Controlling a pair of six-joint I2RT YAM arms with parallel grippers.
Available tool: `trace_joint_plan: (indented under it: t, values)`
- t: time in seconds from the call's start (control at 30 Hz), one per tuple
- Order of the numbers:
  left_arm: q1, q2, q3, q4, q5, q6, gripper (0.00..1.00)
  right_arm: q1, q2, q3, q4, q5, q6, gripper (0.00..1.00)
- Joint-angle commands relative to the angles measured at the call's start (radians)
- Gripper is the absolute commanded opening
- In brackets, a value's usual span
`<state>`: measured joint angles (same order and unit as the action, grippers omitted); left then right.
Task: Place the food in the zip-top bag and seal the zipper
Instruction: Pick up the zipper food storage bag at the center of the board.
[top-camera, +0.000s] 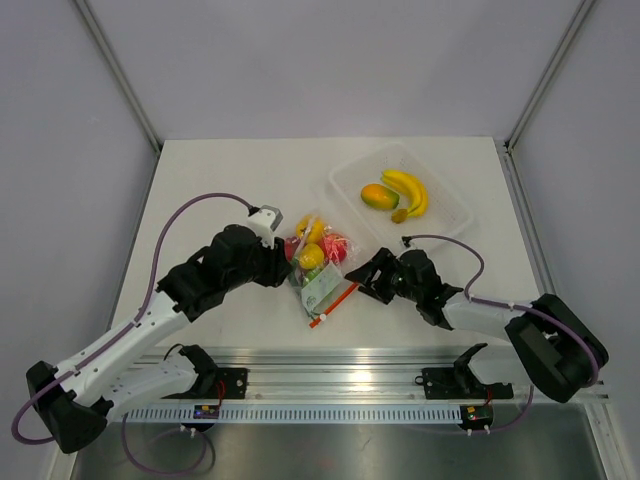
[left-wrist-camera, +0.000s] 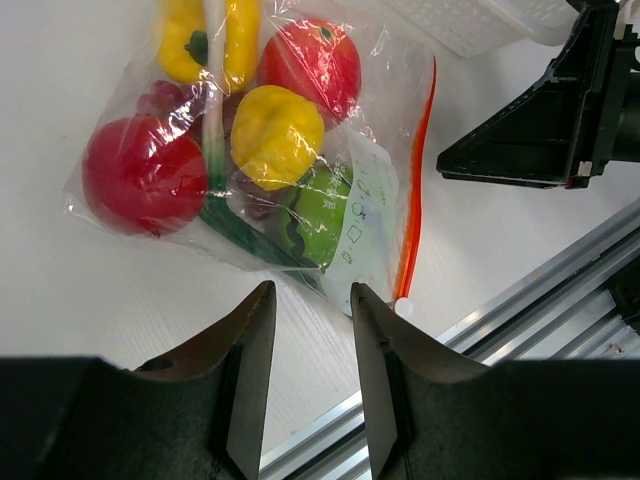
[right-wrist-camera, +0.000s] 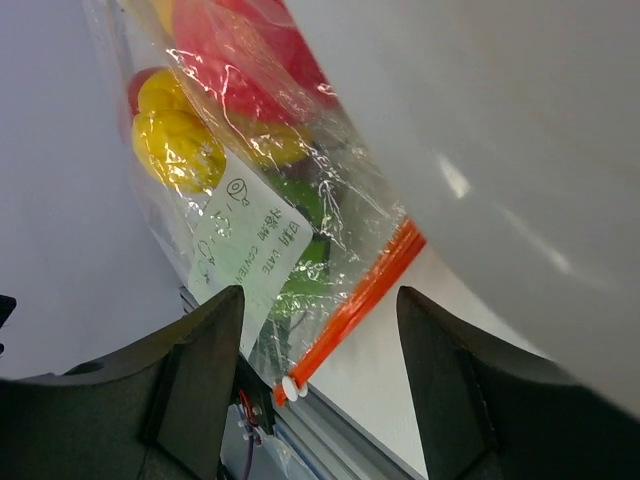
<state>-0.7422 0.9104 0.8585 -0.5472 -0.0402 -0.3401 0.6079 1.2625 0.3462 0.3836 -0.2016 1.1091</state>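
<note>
The zip-top bag (top-camera: 318, 268) lies flat on the table between my two grippers. It holds food: red round fruits (left-wrist-camera: 143, 172), a yellow pepper (left-wrist-camera: 277, 135), a green round fruit (left-wrist-camera: 320, 215) and green stalks. Its orange-red zipper (left-wrist-camera: 417, 190) runs along the right edge and ends in a white slider (right-wrist-camera: 290, 388). My left gripper (left-wrist-camera: 310, 295) is open, its tips high above the table by the bag's left side, with nothing between them. My right gripper (right-wrist-camera: 318, 305) is open wide, its fingers standing on either side of the zipper (right-wrist-camera: 352, 300) without touching it. A banana (top-camera: 412, 190) and a mango (top-camera: 378, 196) lie in the tray.
The translucent white tray (top-camera: 450, 205) stands at the back right, close behind my right gripper (top-camera: 360, 280). The aluminium rail (top-camera: 340, 375) runs along the table's near edge, just in front of the bag. White walls enclose the table.
</note>
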Motion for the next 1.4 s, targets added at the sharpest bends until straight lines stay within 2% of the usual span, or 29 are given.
trace_joint_plan:
  t: [0.0, 0.23, 0.37, 0.43, 0.57, 0.63, 0.87, 1.0, 1.07, 1.23, 1.37]
  values:
    - [-0.006, -0.015, 0.054, 0.029, -0.035, 0.009, 0.39, 0.036, 0.084, -0.004, 0.198, 0.021, 0.09, 0.69]
    - [-0.006, -0.033, 0.05, 0.015, -0.041, 0.012, 0.4, 0.084, 0.186, 0.016, 0.323, 0.033, 0.13, 0.57]
    - [-0.006, -0.042, 0.04, 0.015, -0.049, 0.01, 0.4, 0.099, 0.157, 0.007, 0.298, 0.059, 0.144, 0.55]
    - [-0.006, -0.042, 0.04, 0.016, -0.044, 0.012, 0.4, 0.11, 0.094, 0.011, 0.176, 0.109, 0.127, 0.55]
    - [-0.008, -0.033, 0.039, 0.027, -0.036, 0.012, 0.4, 0.168, -0.026, 0.014, 0.005, 0.195, 0.101, 0.65]
    - [-0.008, -0.028, 0.04, 0.035, -0.032, 0.012, 0.4, 0.2, -0.093, 0.045, -0.108, 0.26, 0.036, 0.67]
    - [-0.026, -0.015, 0.05, 0.032, -0.036, 0.021, 0.4, 0.201, -0.264, 0.076, -0.379, 0.454, -0.06, 0.67]
    - [-0.063, 0.014, 0.06, 0.032, -0.044, 0.052, 0.41, 0.13, -0.252, 0.132, -0.451, 0.481, -0.188, 0.66]
    - [-0.1, 0.037, 0.074, 0.029, -0.058, 0.059, 0.43, 0.038, -0.221, 0.16, -0.436, 0.424, -0.224, 0.66]
    - [-0.245, 0.119, 0.07, 0.056, -0.13, 0.084, 0.56, -0.069, -0.109, 0.283, -0.407, 0.386, -0.341, 0.66]
    - [-0.353, 0.238, 0.115, 0.058, -0.216, 0.072, 0.57, -0.132, -0.055, 0.344, -0.408, 0.346, -0.37, 0.67]
